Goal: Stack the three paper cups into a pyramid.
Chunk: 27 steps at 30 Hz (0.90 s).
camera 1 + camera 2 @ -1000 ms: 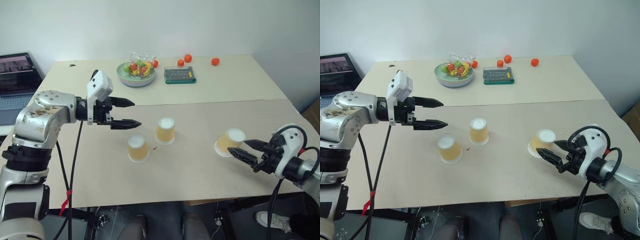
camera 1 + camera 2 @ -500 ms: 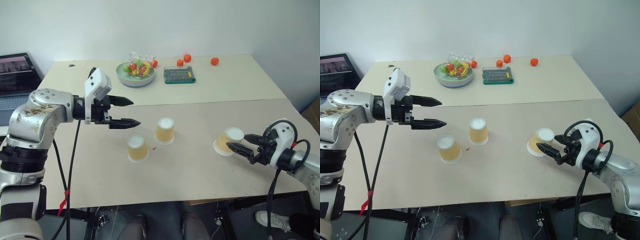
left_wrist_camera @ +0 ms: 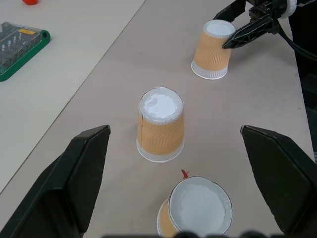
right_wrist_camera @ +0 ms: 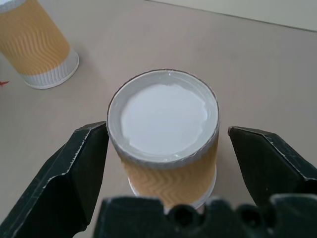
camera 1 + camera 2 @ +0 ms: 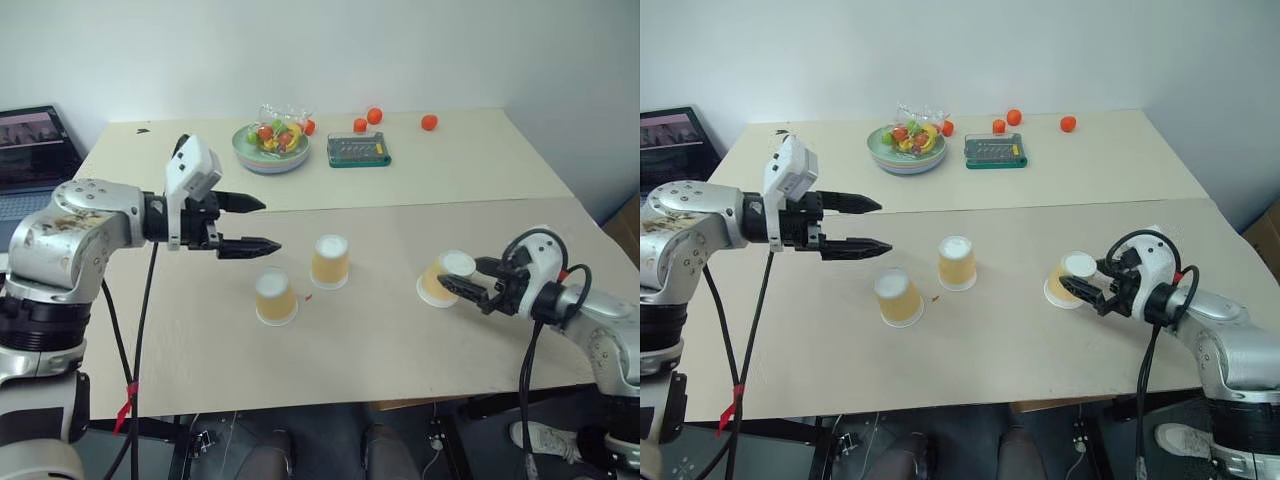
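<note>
Three small tapered orange-yellow paper cups with white bases, all upside down and apart on the beige table (image 5: 360,350): middle cup (image 5: 330,262), nearer cup (image 5: 275,297) just at its 7 o'clock, third cup (image 5: 444,278) well off at 3 o'clock. Bare table between middle and third. Right gripper (image 4: 163,144) around the third cup, jaws flanking it with gaps either side. Left gripper (image 5: 250,223) hovering at 10 o'clock of the middle cup, jaws wide, empty. Near table edge clear of cups.
</note>
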Available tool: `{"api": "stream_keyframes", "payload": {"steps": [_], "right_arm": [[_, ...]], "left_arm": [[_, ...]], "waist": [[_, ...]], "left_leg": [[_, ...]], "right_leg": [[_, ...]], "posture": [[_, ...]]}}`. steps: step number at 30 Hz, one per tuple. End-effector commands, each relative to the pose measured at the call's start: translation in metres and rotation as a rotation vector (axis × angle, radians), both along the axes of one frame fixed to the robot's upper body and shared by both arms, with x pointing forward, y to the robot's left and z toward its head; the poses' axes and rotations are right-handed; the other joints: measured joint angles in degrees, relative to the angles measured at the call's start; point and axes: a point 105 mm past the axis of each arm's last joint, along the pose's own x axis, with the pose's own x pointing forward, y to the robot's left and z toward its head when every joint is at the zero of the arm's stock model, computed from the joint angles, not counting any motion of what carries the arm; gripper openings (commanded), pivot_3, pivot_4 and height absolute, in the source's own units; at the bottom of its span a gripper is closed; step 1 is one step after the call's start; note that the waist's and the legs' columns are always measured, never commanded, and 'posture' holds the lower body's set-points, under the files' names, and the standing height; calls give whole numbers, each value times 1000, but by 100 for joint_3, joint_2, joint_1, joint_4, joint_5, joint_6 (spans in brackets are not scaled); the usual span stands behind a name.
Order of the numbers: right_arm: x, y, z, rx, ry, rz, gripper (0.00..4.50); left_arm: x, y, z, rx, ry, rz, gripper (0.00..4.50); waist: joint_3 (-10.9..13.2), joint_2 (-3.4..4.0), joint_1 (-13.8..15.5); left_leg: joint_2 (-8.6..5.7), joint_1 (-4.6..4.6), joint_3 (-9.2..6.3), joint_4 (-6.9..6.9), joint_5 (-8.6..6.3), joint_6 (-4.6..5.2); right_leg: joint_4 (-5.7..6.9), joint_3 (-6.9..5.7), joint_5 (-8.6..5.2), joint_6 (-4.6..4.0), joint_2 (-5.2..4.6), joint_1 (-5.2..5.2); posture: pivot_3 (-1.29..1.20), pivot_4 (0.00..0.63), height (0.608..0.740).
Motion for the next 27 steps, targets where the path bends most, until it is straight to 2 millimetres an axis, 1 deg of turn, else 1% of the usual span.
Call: {"api": "stream_keyframes", "payload": {"steps": [1, 3, 5, 8, 12, 16, 19, 24, 27], "right_arm": [[6, 4, 15, -4, -68, 16, 3312], [9, 4, 15, -10, -72, 16, 2794], [9, 4, 15, -16, -74, 16, 2774], [7, 8, 24, -23, -88, 31, 2774], [2, 37, 49, -21, -118, 149, 2774], [3, 59, 58, -30, -129, 223, 2774], [5, 70, 55, -36, -120, 269, 2774], [13, 81, 36, -70, -86, 314, 2774], [19, 93, 26, -69, -71, 358, 2774]], "left_arm": [[-5, -1, 11, -17, -44, -7, 4500], [-5, -2, 11, -17, -44, -7, 4500], [-6, -2, 10, -17, -45, -7, 4500], [-6, -3, 10, -23, -41, -10, 4500], [-8, -5, 8, -24, -29, -24, 4500], [-10, -8, 7, -23, -21, -40, 4500], [-11, -9, 9, -19, -27, -47, 4500], [-18, -14, 18, -3, -57, -66, 4500], [-21, -16, 26, -8, -77, -70, 4500]], "waist": [[0, 0, 0], [0, 0, 7], [0, 0, 11], [0, 0, 6], [0, 0, -21], [0, 0, -14], [0, 0, 5], [0, 0, 17], [0, 0, -2]], "left_leg": [[0, 0, 0, 0, 0, 0], [0, -1, 0, 0, 0, 0], [-1, -1, 0, 0, 0, 0], [-1, -2, 0, 0, 0, 0], [0, -2, -1, 0, 0, 0], [1, -1, 0, 0, 0, 0], [0, -3, -1, 0, 0, 0], [-2, -11, -1, 0, 0, 0], [-2, -11, 0, 0, 0, 0]], "right_leg": [[0, 0, 0, 0, 0, 0], [-1, 0, 0, 0, 0, 0], [-1, 0, 0, 0, 0, 0], [-1, 1, 0, 0, 0, -1], [2, 3, 0, 0, 0, -4], [2, 6, 0, 0, 2, -5], [-2, 5, 0, 0, 2, -4], [-5, 5, 0, 0, 1, -11], [-3, 5, 0, 0, 1, -11]], "posture": [[0, 150, 740], [0, 150, 740], [0, 150, 740], [0, 150, 740], [0, 150, 740], [0, 150, 740], [0, 150, 740], [0, 150, 740], [0, 150, 740]]}}
